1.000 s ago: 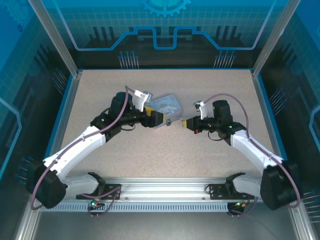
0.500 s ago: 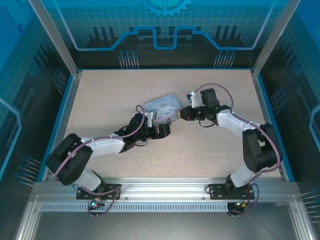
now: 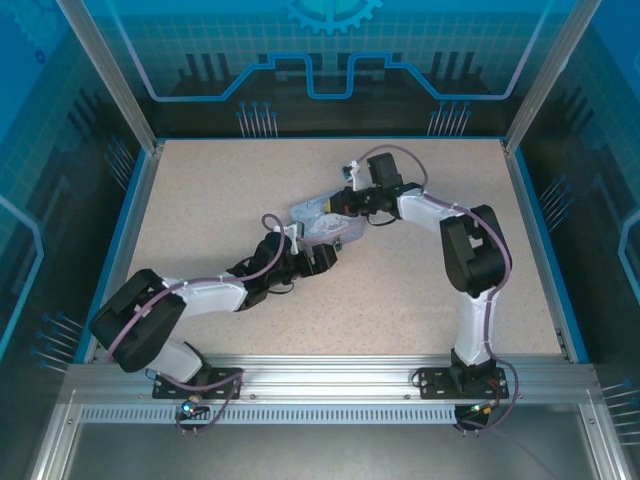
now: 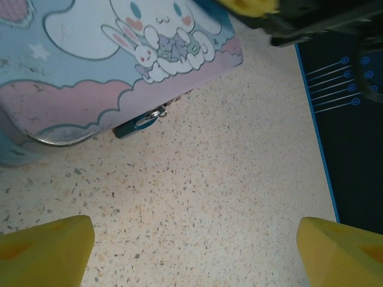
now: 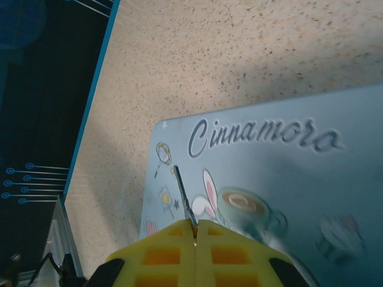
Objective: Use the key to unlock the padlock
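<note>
Since the key looks thin, stiff and slippery, right gripper jaws clamp one end; left gripper jaws gape empty.

Count on the desk:
- 1 pale blue cartoon tin
- 1 padlock, small and dark
- 1 key, thin, silvery

Rig: 2 grippers, i.e. left gripper and right gripper, with 2 yellow fingers each, 4 in all.
</note>
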You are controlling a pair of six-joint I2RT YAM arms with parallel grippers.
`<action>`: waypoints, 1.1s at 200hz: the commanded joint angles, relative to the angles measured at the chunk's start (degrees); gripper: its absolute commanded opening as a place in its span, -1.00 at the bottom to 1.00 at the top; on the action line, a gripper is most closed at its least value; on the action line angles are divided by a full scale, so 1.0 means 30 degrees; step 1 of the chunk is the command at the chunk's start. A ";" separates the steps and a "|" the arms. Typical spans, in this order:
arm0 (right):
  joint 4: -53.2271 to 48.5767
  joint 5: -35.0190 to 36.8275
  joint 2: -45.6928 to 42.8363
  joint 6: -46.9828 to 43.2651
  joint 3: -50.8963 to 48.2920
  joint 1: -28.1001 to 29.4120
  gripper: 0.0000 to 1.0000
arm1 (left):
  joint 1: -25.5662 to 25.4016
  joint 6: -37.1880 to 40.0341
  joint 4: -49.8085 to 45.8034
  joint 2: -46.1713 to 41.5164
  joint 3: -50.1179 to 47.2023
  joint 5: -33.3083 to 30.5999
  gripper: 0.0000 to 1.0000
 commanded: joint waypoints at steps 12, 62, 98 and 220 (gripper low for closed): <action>0.0026 -0.0488 0.1565 0.0606 0.1242 0.0013 -1.00 | -0.0050 0.0752 -0.1605 -0.1433 -0.0196 -0.0915 0.80; -0.1354 0.0346 0.1017 -0.0462 0.0073 -0.0322 -1.00 | 0.0215 0.1462 -0.3511 -0.3238 -0.0262 -0.1885 0.83; -0.0949 0.0795 -0.0453 0.0115 -0.2696 -0.0111 -1.00 | 0.0328 0.1666 -0.4409 -0.4168 -0.0254 -0.1903 0.83; 0.0811 0.2485 -0.5318 0.1485 -0.5398 0.1054 -1.00 | -0.2502 -0.0409 -0.0724 -0.1781 -0.1309 -0.1684 0.71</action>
